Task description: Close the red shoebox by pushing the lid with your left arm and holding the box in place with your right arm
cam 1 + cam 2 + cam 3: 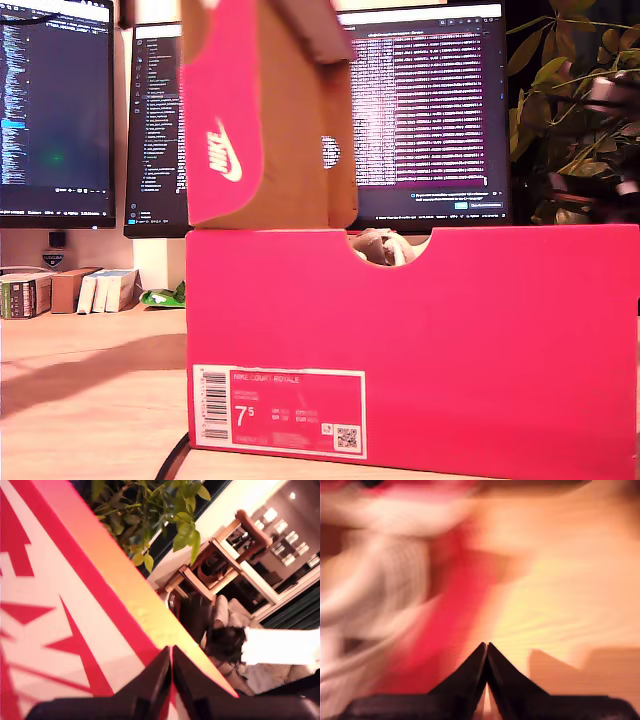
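Shoebox (480, 350): red, standing on the wooden bench (90, 400), filling the exterior view's lower right.
Lid (265, 110): raised upright above the box's rear edge.
My first gripper (171, 652): jaws together, against the red-and-white lid face (60, 630).
My second gripper (486, 647): jaws together, over blurred red box and bench.

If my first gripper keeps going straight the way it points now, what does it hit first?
Probably the lid: my first gripper, fingers shut, sits right at its red-and-white face near the orange edge. Contact looks immediate, though depth is hard to judge here.
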Controlling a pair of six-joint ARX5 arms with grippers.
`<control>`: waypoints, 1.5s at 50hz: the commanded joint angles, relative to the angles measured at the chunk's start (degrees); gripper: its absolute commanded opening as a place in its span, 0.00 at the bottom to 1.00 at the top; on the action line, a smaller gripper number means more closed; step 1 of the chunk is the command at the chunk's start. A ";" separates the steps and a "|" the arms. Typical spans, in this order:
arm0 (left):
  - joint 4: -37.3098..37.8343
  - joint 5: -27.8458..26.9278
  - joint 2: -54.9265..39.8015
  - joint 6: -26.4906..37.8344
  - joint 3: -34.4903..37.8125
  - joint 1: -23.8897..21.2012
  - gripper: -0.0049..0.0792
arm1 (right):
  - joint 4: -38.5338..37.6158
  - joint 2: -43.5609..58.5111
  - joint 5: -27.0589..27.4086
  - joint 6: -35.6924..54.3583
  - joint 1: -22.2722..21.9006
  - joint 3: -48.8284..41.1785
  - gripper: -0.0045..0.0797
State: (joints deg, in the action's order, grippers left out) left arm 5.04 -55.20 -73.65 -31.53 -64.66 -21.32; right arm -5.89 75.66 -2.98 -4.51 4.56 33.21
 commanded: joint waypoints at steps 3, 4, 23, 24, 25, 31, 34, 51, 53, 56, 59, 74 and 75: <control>-0.48 4.02 -0.90 3.37 0.74 -0.31 0.04 | 3.82 -0.50 2.56 2.89 -1.22 1.75 0.04; -0.37 4.17 -0.90 3.56 0.55 -0.28 0.04 | 4.39 -0.76 2.54 2.89 -1.40 2.29 0.04; 6.58 19.76 -0.90 15.32 -2.32 0.74 0.04 | 20.46 -7.50 -1.81 2.86 -0.24 20.46 0.04; 7.21 19.82 -0.90 15.69 -2.32 0.87 0.04 | 21.64 -7.50 -2.47 2.86 -0.04 21.49 0.04; 7.58 19.82 -0.90 15.69 -2.32 1.01 0.04 | 22.45 -7.50 -2.56 2.86 0.07 22.36 0.04; 11.06 20.15 -0.90 18.14 -2.32 1.62 0.04 | 27.04 -7.48 -8.35 2.69 2.12 25.14 0.04; 12.15 20.17 -0.90 18.88 -2.32 1.95 0.04 | 28.98 -7.45 -9.53 2.36 3.48 25.14 0.04; 13.77 20.15 -0.90 20.11 -2.32 2.47 0.04 | 36.79 -2.97 -10.19 2.86 11.23 25.11 0.04; 14.12 20.17 -0.90 20.17 -2.32 2.47 0.04 | 37.13 -2.27 -10.16 2.84 11.74 25.11 0.04; 14.80 20.17 -0.90 21.14 -2.32 2.47 0.04 | 38.01 -1.33 -10.05 2.86 12.24 25.11 0.04; 15.43 20.20 -0.90 21.64 -2.32 2.47 0.04 | 39.21 -0.31 -9.92 3.15 12.41 25.11 0.04; 16.59 20.33 -0.90 22.62 -2.32 2.47 0.04 | 43.04 3.63 -8.22 6.34 12.41 25.00 0.04; 16.61 20.33 -0.87 22.62 -2.32 2.47 0.04 | 43.23 3.78 -8.17 6.49 12.41 24.98 0.04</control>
State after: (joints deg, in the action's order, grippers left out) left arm 21.91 -34.81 -73.76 -9.41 -66.72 -19.07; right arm 37.08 78.41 -11.33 1.45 16.60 59.77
